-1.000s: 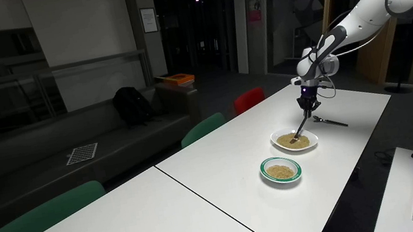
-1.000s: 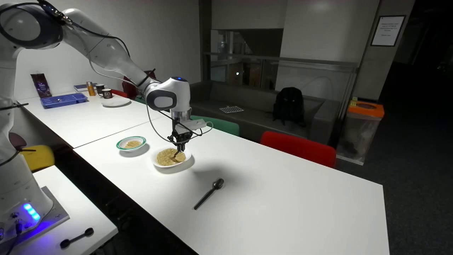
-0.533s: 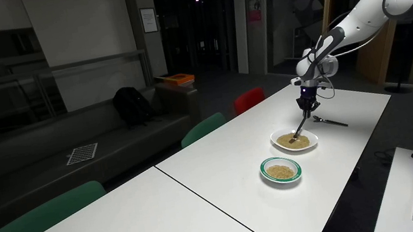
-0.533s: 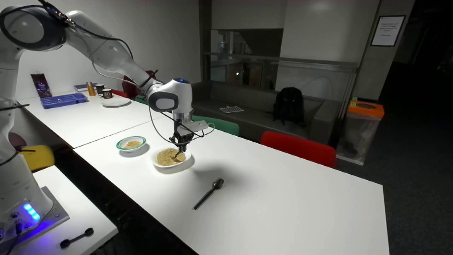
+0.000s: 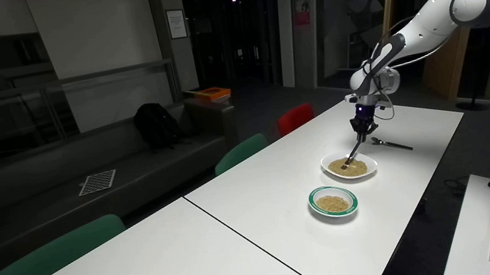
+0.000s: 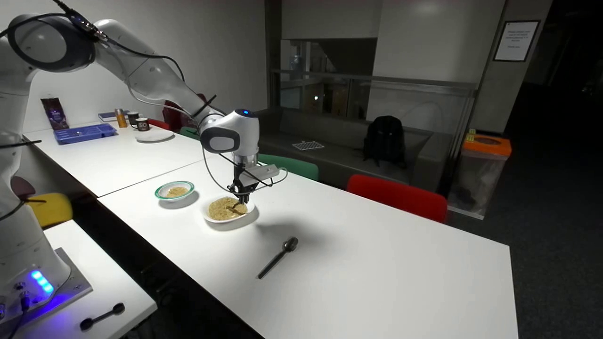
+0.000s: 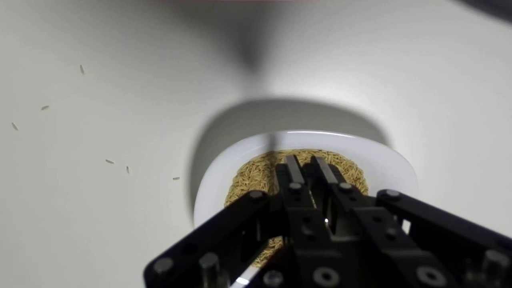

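Note:
My gripper hangs above an oval white bowl, fingers pointing down. It is shut on a dark slender utensil, which slants down with its head at the brown grain in that bowl. Whether the head is a fork or another shape I cannot tell. In the wrist view the fingertips stand close together over the grain, with only a narrow gap, and hide most of the utensil. A smaller green-rimmed bowl with some grain stands beside the oval one. On the table's opposite side of it lies a dark spoon.
Several loose grains are scattered near the bowl. Red and green chairs border the long edge. Farther along are a white plate, a blue tray and mugs. A black utensil lies near the arm's base.
The arm's elbow has sunk a little. The gripper has shifted slightly and come down a touch, and the utensil's head has slid a short way across the grain. Bowls and spoon are unmoved.

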Tool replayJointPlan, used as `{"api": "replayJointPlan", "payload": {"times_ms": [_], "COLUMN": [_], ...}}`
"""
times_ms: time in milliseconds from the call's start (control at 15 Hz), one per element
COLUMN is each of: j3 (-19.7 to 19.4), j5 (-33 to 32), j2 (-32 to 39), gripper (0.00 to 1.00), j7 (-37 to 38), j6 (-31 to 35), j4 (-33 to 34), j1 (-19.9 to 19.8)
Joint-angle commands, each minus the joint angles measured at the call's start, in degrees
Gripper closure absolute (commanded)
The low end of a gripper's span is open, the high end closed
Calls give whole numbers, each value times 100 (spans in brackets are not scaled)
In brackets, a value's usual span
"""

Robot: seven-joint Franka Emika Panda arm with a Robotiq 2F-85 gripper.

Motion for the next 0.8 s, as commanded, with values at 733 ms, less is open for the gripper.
{"api": "replayJointPlan", "payload": {"times_ms": [733], "j3": [229], "j5": [695], "j2": [305], "gripper": [97], "j7": [-1045], "j6": [-205], "j4": [323], "j1": [-463]}}
